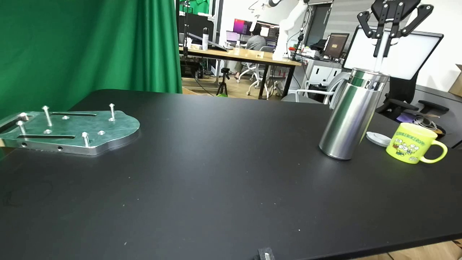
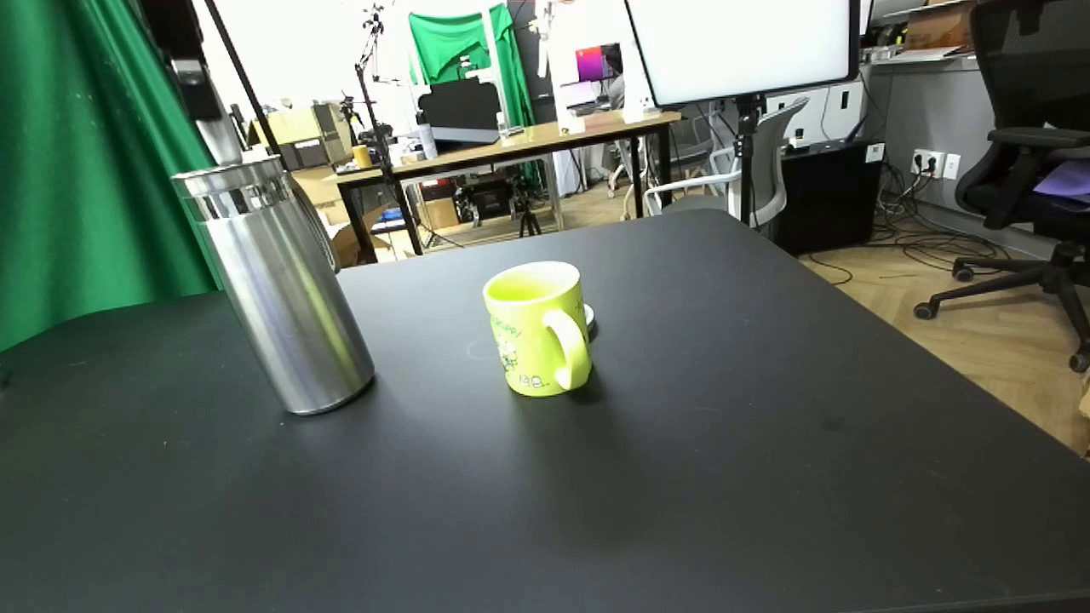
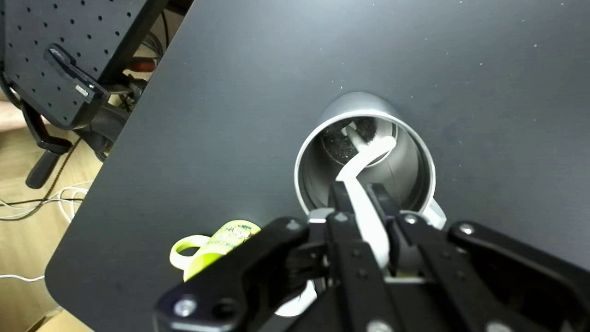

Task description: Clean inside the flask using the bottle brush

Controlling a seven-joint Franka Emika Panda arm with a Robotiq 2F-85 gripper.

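Brushed steel, the flask stands uncapped on the counter at three o'clock in an exterior view. The pincer grips the white bottle brush, which appears to dip inside the flask; grasping and entry look done, scrubbing and withdrawal seem left. Only the wrist view shows the brush's bent tip angling toward two o'clock and the flask's dark floor.
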